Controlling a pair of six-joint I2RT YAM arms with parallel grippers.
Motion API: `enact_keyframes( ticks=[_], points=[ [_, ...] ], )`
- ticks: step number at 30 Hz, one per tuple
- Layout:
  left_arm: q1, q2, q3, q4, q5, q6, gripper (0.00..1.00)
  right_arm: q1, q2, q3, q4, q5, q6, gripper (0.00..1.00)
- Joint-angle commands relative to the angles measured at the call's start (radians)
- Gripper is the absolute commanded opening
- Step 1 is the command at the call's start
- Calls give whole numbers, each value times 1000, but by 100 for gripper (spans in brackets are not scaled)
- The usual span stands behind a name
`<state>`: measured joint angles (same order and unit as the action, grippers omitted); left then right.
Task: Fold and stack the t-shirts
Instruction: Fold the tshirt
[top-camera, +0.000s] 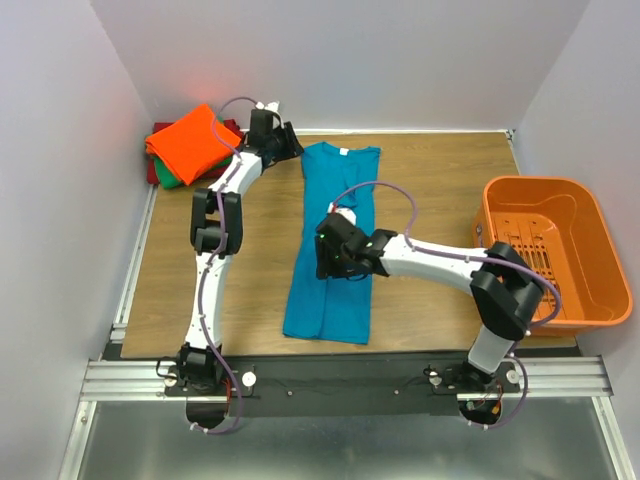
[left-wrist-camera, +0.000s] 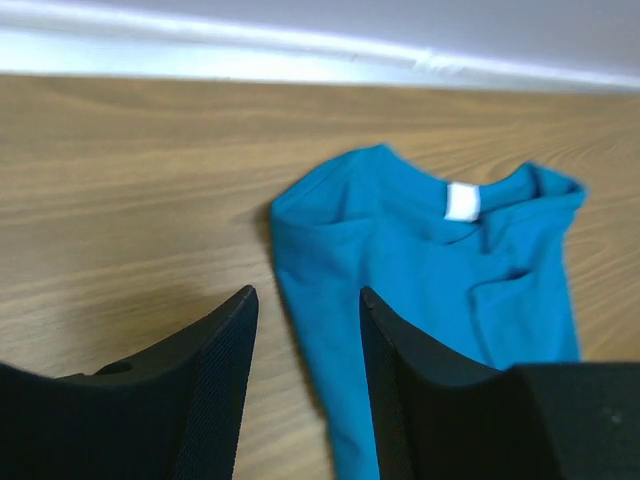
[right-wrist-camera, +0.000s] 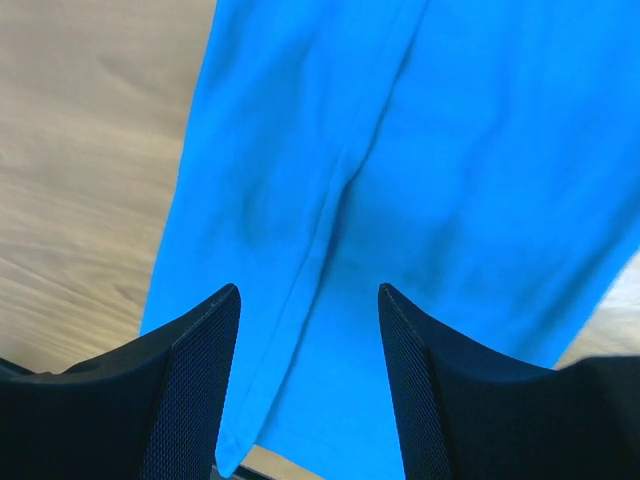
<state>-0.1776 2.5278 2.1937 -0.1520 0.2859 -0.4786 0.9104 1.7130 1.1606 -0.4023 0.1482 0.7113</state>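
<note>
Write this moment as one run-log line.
phase: folding | teal-blue t-shirt: folded lengthwise, flat | left gripper: open, at collar end | right gripper: open, over its middle | folded stack: far-left corner

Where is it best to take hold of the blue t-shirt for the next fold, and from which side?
Probably the blue t-shirt at its far, collar-end corners, coming down from above: it lies flat as a long narrow strip.

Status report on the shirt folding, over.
Left gripper open, right gripper open, both empty. Teal t-shirt lies in a long strip, mid-table. Folded stack, orange basket clear of it.
</note>
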Motion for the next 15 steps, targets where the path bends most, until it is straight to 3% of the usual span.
enact_keyframes(
  ticks=[1, 7, 15],
  points=[
    [-31, 97, 84, -136, 9, 87, 53, 83, 82, 80, -9, 91, 24, 64],
    [-48, 115, 84, -152, -48, 136, 53, 186, 200, 142, -9, 99, 36, 64],
    [-48, 117, 90, -156, -48, 150, 38, 335, 266, 212, -44, 142, 59, 64]
  ],
)
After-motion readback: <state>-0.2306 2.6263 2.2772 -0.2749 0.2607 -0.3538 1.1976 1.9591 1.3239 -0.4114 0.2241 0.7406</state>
